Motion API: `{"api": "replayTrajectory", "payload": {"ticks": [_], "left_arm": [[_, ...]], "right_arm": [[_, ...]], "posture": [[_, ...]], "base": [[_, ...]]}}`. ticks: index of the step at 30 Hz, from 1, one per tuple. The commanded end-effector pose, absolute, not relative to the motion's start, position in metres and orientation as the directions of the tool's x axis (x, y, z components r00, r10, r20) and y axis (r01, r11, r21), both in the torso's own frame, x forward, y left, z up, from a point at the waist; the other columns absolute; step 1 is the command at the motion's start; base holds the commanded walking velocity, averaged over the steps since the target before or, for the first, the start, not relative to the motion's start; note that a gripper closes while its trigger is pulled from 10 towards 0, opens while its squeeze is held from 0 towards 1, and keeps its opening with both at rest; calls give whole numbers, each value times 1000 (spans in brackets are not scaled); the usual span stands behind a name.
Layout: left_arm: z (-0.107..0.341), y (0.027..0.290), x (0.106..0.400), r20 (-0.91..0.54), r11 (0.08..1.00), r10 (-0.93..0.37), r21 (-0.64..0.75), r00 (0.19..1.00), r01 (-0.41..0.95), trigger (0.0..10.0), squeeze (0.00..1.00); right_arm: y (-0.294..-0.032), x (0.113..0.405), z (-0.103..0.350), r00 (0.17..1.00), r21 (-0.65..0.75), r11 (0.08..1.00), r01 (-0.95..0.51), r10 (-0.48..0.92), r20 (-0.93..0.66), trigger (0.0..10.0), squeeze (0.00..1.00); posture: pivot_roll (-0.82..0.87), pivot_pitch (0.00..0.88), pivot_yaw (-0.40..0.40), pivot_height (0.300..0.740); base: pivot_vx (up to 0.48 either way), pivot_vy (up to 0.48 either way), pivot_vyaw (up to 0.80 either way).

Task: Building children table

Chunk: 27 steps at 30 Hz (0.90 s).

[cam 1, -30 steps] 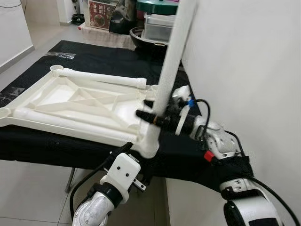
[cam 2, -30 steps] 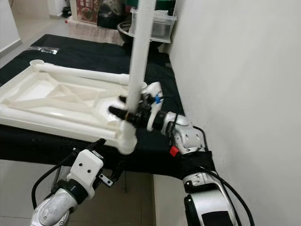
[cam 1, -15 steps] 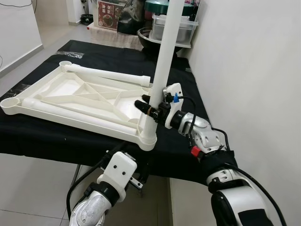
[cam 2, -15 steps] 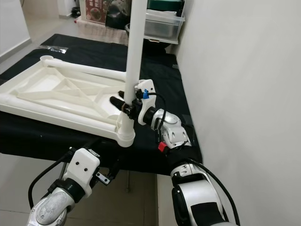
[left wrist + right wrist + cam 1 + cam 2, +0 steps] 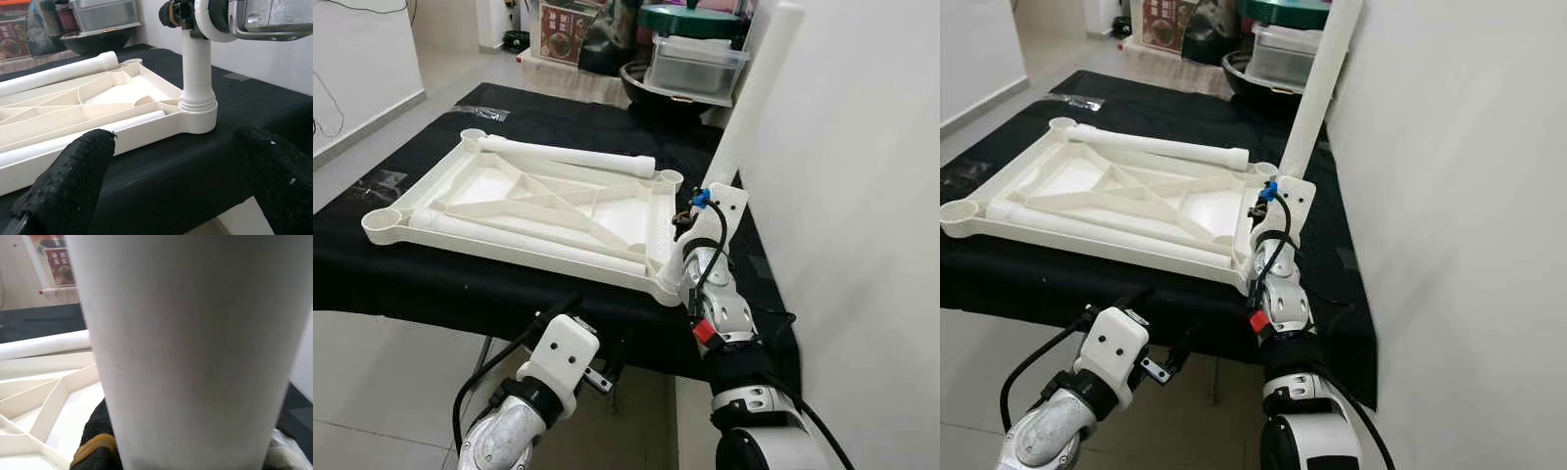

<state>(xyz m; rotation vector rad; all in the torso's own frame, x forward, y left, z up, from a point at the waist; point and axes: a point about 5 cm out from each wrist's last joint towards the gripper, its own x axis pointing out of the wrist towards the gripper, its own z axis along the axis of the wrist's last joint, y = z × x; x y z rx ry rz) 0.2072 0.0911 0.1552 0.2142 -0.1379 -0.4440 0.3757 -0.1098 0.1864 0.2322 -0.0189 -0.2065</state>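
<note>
The black-draped counter carries the upturned white table top, ribs facing up, lying flat with one corner near the counter's front edge by the wall. In that corner socket stands a white leg, leaning away from upright toward the wall, and the right end effector is clenched around its lower part, just above the collar. Two spare legs lie inside the tray — one along the far rim, one along the near rib.

The biggest worry is that lean: if the leg is pushed down while tilted, it could bind in the socket or lever the light table top up off the cloth. The corner sits close to the counter's edge too, so a sideways shove might slide the whole piece toward the drop. The leg's upper end is close to the wall and could scrape it if it tips further.

The left end effector is raised just in front of the counter's front edge, its fingers spread wide and holding nothing.

The right fingers themselves are hidden behind the wrist, and from its own camera the leg blots out nearly everything, so how firmly it grips is my guess. Whether the leg is fully seated is hard to say — the left wrist view shows the collar resting on the socket, but not its depth.
</note>
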Motion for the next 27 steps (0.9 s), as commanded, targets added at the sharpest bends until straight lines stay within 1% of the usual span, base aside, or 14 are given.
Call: {"api": "replayTrajectory", "payload": {"ticks": [1,2,3,7,8,11,12,15,16,17,19,20,23,27], "left_arm": [[153,89,207,72,872,-453,246,889,424,10000,0],[152,89,207,72,871,-455,247,888,426,10000,0],[152,89,207,72,870,-455,247,888,426,10000,0],[151,88,207,72,870,-456,245,887,427,10000,0],[151,87,207,71,871,-455,241,888,427,10000,0],[150,87,207,71,872,-455,237,888,428,10000,0],[150,87,207,71,871,-457,237,887,429,10000,0],[150,86,207,72,870,-458,239,886,430,10000,0],[151,86,208,74,870,-459,241,885,431,10000,0],[151,86,208,74,870,-459,241,885,431,10000,0],[152,86,209,77,869,-460,242,885,431,10000,0],[152,86,209,77,869,-460,242,885,431,10000,0],[154,86,209,80,868,-462,243,883,432,10000,0],[155,87,208,82,869,-461,241,884,431,10000,0]], "right_arm": [[-115,375,170,972,296,926,234,-219,-84,10000,0],[-113,376,173,978,294,933,209,-199,-66,10000,0],[-112,379,178,990,277,951,138,-138,-18,10000,1000],[-105,381,192,990,292,948,-125,99,101,10000,1000],[-107,381,195,974,307,927,-218,187,128,10000,0],[-109,380,197,964,315,913,-260,227,140,10000,0],[-110,378,199,922,304,871,-385,351,163,10000,0],[-111,376,200,870,283,823,-493,464,167,10000,0],[-112,373,199,780,237,744,-625,608,148,10000,0],[-112,373,199,780,237,744,-625,608,148,10000,0],[-112,364,196,597,183,576,-797,797,91,10000,0],[-112,364,196,597,183,576,-797,797,91,10000,0],[-105,355,190,393,161,386,-908,919,15,10000,0],[-100,350,189,297,147,294,-944,955,-6,10000,0]], "posture": [[111,43,-158,740],[111,43,-158,740],[111,43,-158,740],[110,38,-167,740],[105,34,-163,740],[104,34,-164,740],[104,34,-166,740],[105,34,-168,740],[103,45,-165,740],[103,45,-165,740],[104,52,-166,740],[104,52,-166,740],[108,52,-169,740],[110,55,-166,740]], "base": [[0,0,0],[0,0,0],[0,0,0],[0,0,0],[0,0,0],[0,0,0],[0,0,0],[0,0,0],[0,0,0],[0,0,0],[0,0,0],[0,0,0],[0,0,0],[0,0,0]]}}
